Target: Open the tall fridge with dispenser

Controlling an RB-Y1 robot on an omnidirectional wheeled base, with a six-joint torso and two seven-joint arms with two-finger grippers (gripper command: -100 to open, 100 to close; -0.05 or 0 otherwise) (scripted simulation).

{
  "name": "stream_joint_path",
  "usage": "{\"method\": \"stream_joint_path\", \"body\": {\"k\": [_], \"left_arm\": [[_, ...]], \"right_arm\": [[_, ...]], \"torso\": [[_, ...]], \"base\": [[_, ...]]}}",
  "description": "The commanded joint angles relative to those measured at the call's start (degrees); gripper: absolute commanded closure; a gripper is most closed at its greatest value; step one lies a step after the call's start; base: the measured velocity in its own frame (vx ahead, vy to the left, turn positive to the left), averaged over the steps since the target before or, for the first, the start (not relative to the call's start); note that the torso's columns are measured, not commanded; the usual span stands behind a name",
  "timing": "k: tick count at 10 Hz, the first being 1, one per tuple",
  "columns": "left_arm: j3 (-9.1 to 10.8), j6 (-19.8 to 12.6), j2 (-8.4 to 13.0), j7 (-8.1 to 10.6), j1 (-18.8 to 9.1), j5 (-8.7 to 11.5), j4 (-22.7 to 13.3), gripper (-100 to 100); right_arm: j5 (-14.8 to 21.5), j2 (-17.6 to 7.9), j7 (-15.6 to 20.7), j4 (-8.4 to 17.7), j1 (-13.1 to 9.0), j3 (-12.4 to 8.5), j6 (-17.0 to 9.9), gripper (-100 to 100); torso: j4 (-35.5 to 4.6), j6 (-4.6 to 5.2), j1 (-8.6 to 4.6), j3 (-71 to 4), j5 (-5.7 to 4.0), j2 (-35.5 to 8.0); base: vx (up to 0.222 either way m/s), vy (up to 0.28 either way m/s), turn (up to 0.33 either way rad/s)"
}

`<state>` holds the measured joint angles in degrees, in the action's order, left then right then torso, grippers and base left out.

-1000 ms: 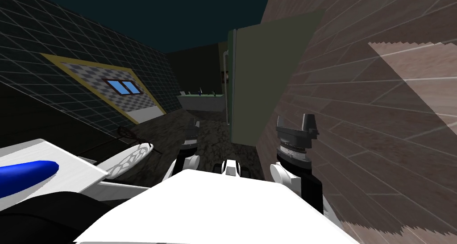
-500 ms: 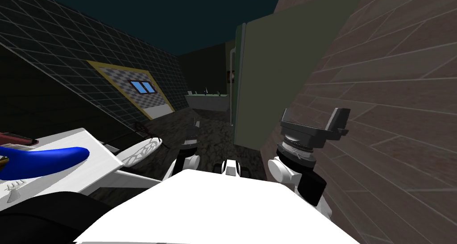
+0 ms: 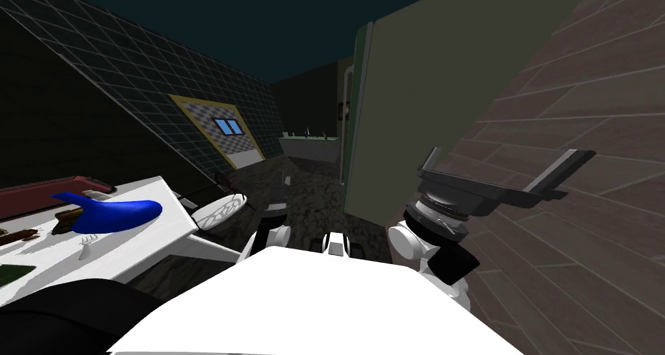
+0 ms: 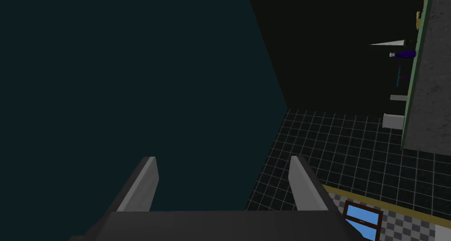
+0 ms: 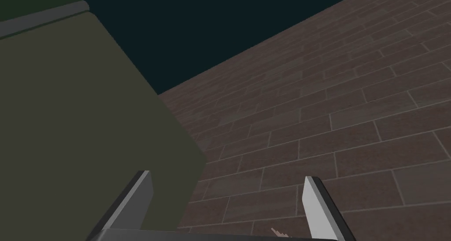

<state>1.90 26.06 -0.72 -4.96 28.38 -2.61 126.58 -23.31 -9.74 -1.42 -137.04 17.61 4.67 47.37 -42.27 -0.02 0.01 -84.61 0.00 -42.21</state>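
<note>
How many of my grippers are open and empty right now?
2. The left gripper is open and empty, low and ahead of me. The right gripper is open and empty too, held high beside the green fridge, by the brick wall.

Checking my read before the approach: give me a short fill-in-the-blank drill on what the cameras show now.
The right tool has its fingers ___, holding nothing.
The tall olive-green fridge stands beside a wall of reddish-brown ___.
The curved blue object lies on a table coloured ___.
Missing words: open; bricks; white.
</note>
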Motion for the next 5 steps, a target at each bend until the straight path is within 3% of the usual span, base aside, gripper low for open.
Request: {"method": "stream_joint_path", "body": {"k": [1, 4, 5], "left_arm": [[0.01, 0.0, 0.0, 0.0, 0.01, 0.0, 0.0, 0], [0.0, 0.0, 0.0, 0.0, 0.0, 0.0, 0.0, 0], [0.01, 0.0, 0.0, 0.0, 0.01, 0.0, 0.0, 0]], "right_arm": [[-4.3, -0.17, -0.39, -1.02, -3.02, 1.75, 2.61, -100], [-7.94, -0.45, -0.82, -1.35, -5.0, 2.54, 4.35, -100], [-10.25, -0.73, -1.24, -1.64, -7.01, 3.32, 6.13, -100]], "torso": [[0.0, 0.06, -0.03, 0.0, -0.01, -0.01], [-0.04, 0.0, 0.0, 0.07, 0.0, -0.11], [-0.03, 0.04, -0.01, 0.08, -0.01, -0.13]], "base": [[0.088, -0.011, 0.165], [0.061, -0.012, 0.165], [0.059, -0.017, 0.233]]}}
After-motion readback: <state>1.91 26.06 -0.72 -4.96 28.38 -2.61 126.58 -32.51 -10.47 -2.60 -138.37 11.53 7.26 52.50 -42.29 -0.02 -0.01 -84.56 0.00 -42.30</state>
